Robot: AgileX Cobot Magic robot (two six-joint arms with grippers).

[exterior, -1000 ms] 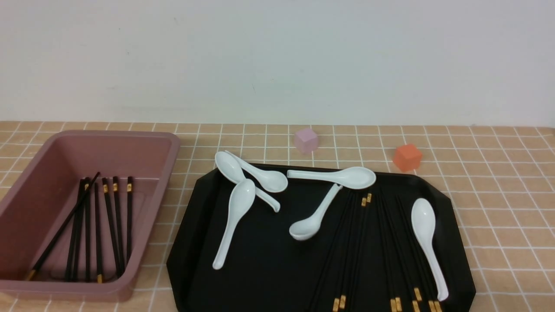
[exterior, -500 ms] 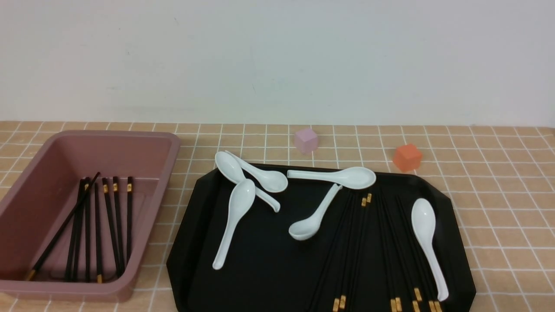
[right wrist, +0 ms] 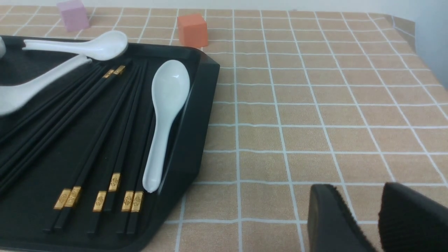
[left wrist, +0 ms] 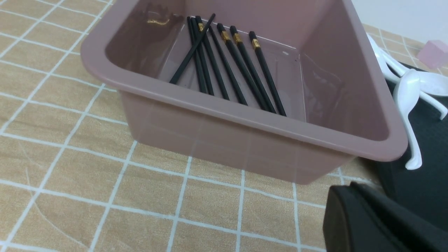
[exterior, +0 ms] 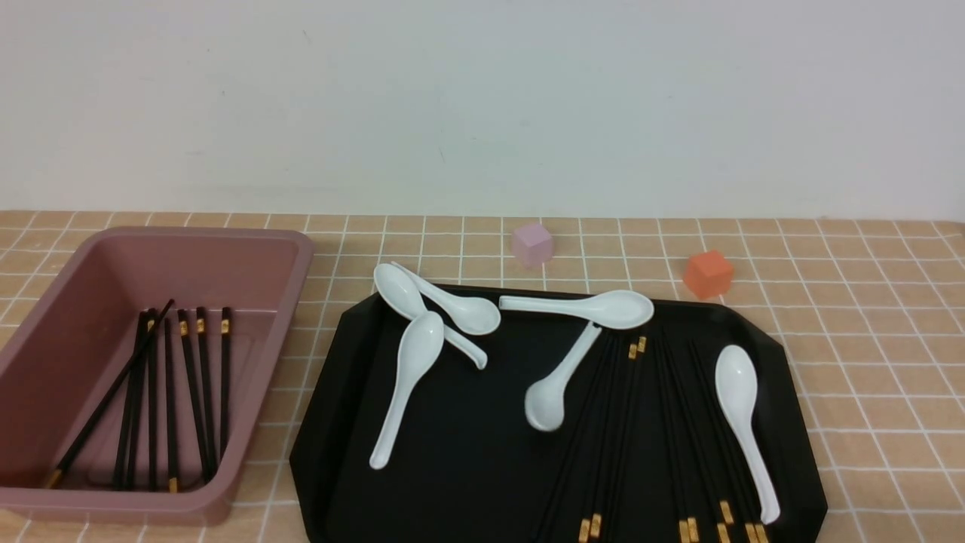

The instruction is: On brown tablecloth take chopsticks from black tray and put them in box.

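Since the earlier frame, we see that one white spoon (exterior: 562,385) has shifted on the black tray (exterior: 452,483): its bowl now lies a little nearer to us and further right, and it has rolled so that the bowl's rounded back faces up. Many of the black chopsticks (exterior: 671,430) lie in the tray's right part, most with their gold bands toward us, while two point theirs at the far rim. Others are already in the pinkish box (exterior: 264,377), which stands left of the tray, and there one chopstick slants across its neighbours (the untidy one, we would say). Our left gripper (left wrist: 357,196) has its fingers clenched together, near the box, with nothing in them that we can see. Our right gripper (right wrist: 357,196) has its fingers parted and released, with bare brown tablecloth (right wrist: 297,140) showing between them. A white spoon rests near the tray's right rim, and beyond the tray a pink cube (exterior: 533,245) and an orange cube (exterior: 709,274) sit on the cloth.
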